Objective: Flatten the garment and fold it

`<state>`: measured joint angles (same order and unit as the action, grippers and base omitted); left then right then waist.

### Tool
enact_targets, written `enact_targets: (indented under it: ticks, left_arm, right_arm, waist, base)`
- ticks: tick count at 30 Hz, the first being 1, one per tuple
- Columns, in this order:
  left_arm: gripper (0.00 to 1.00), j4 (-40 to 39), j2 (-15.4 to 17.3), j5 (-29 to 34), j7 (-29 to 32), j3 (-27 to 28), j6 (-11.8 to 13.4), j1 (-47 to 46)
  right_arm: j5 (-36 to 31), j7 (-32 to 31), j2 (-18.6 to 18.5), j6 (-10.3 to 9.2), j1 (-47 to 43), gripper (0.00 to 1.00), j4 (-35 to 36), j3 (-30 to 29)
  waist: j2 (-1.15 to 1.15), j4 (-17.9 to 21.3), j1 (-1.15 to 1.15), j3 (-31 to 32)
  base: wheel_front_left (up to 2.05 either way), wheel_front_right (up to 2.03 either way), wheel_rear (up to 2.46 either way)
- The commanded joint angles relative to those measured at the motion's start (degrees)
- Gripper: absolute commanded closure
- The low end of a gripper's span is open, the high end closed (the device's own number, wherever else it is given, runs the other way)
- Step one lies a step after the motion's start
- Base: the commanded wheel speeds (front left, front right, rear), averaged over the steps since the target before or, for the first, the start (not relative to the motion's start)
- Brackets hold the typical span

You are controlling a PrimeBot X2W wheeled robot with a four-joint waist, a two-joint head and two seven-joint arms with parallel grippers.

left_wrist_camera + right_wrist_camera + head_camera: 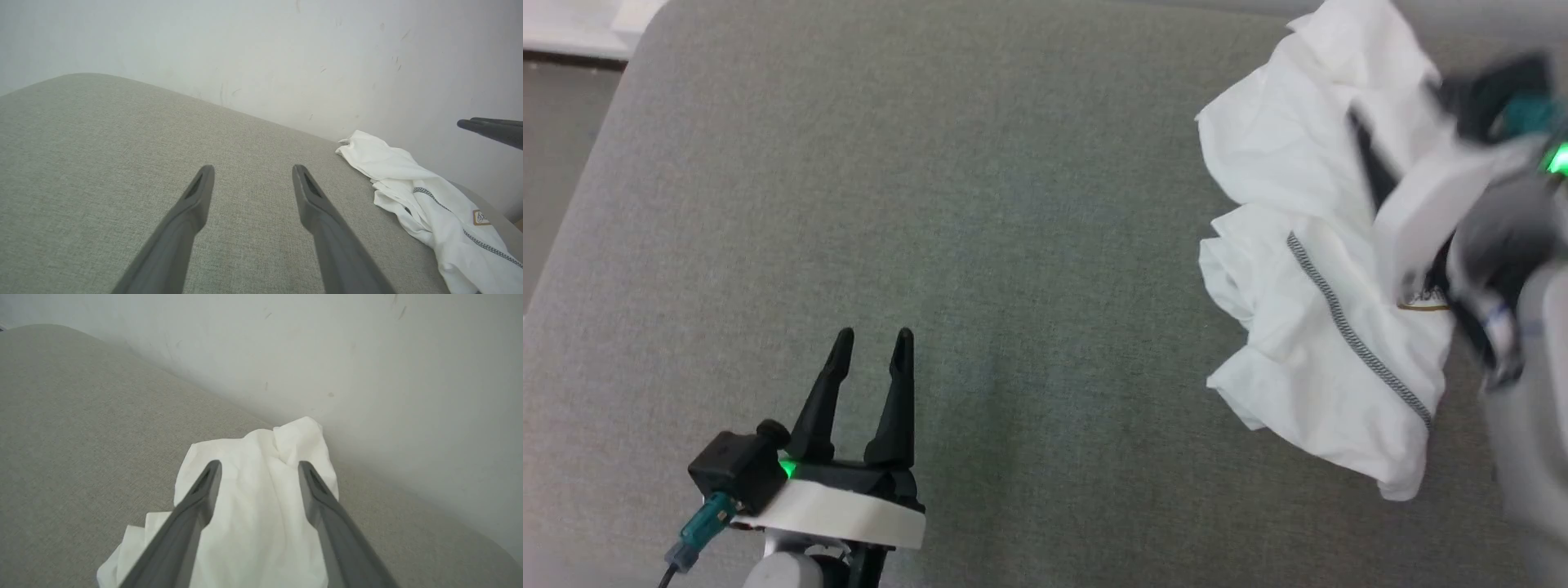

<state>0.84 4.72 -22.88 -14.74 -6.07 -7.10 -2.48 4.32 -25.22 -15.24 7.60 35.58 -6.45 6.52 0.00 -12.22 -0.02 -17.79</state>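
Observation:
The garment (1307,245) is a white T-shirt lying crumpled at the right end of the grey-green fabric surface (1013,204), with a dark zigzag seam across it. It also lies at the right of the left wrist view (433,204), showing a small label. My right gripper (259,465) is open just above the garment (261,522), which shows between its fingers but is not clamped. In the head view the right arm (1429,204) is blurred over the shirt. My left gripper (872,336) is open with nothing in it at the lower left, far from the shirt (253,169).
A white wall (286,61) runs close behind the surface, right beside the garment. The surface's rounded far-left corner (645,33) drops to a darker floor (556,163). A dark finger (490,128) of the right gripper juts in at the right of the left wrist view.

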Motion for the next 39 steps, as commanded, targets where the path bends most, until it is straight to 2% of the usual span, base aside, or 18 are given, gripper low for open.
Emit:
enact_targets:
  ticks: [1,7,10,14,19,20,21,23,28,34,39]
  left_arm:
    - [0.00,-0.23,0.19,0.70,-0.26,0.24,-0.38,0.60]
    - [0.00,-0.71,-0.10,0.51,-0.26,0.10,-0.38,1.52]
    - [0.00,-0.76,-0.33,0.21,-0.26,-0.23,-0.38,1.32]
    - [0.00,-0.60,-0.58,-0.25,-0.26,-0.57,-0.38,0.59]
    - [0.00,-0.30,-0.78,-0.68,-0.26,-1.07,-0.38,-0.55]
    - [0.00,-0.20,-0.82,-0.76,-0.26,-1.22,-0.38,-0.79]
    - [0.00,-0.11,-0.87,-0.81,-0.26,-1.27,-0.38,-0.98]
    - [0.00,-0.03,-0.98,-0.94,-0.26,-1.21,-0.38,-1.23]
    - [0.00,0.34,-1.21,-0.97,-0.26,-0.53,-0.38,-0.81]
    - [0.00,0.51,-1.43,-0.67,-0.26,0.53,-0.39,0.33]
    - [0.00,0.15,-1.48,0.03,-0.26,0.87,-0.39,1.02]
  right_arm:
    - [0.78,-1.50,0.34,-0.11,-2.64,0.00,1.59,0.25]
    - [3.67,-13.94,1.06,-0.11,-17.05,0.00,13.78,1.03]
    - [3.63,-17.01,0.71,-0.11,-20.77,0.00,16.55,1.18]
    - [3.37,-17.59,0.68,-0.11,-22.38,0.00,15.76,2.02]
    - [2.25,-17.14,1.26,-0.11,-21.18,0.00,10.36,3.30]
    - [1.63,-17.16,1.06,-0.11,-20.77,0.42,9.17,3.56]
    - [1.13,-17.21,0.79,-0.11,-20.36,0.57,8.13,3.92]
    - [0.87,-16.19,1.11,-0.11,-19.35,1.00,6.84,3.56]
    - [0.52,-14.36,1.21,-0.11,-17.14,1.00,7.93,4.51]
    - [1.82,-12.41,2.12,-0.11,-12.10,1.00,12.36,6.67]
    - [2.25,-10.46,3.46,-0.11,-8.60,1.00,15.37,3.81]
  waist:
    - [0.00,1.99,0.02,2.63]
    - [0.00,1.37,0.02,2.55]
    - [0.00,0.57,0.02,1.94]
    - [0.00,-0.76,0.02,0.84]
    - [0.00,-2.51,0.02,-0.56]
    - [0.00,-2.90,0.02,-0.71]
    - [0.00,-3.24,0.02,-0.84]
    - [0.00,-3.77,0.02,-1.01]
    - [0.00,-3.82,0.02,-0.18]
    - [0.00,-1.46,0.02,2.57]
    - [0.00,1.38,0.02,4.64]
  base:
    - [0.00,0.00,0.00]
    - [0.00,0.00,0.00]
    - [0.00,0.00,0.00]
    - [0.00,0.00,0.00]
    - [0.00,0.00,0.00]
    - [0.00,0.00,0.00]
    - [0.00,0.00,0.00]
    - [0.00,0.00,0.00]
    - [0.00,0.00,0.00]
    - [0.00,0.00,0.00]
    - [0.00,0.00,0.00]
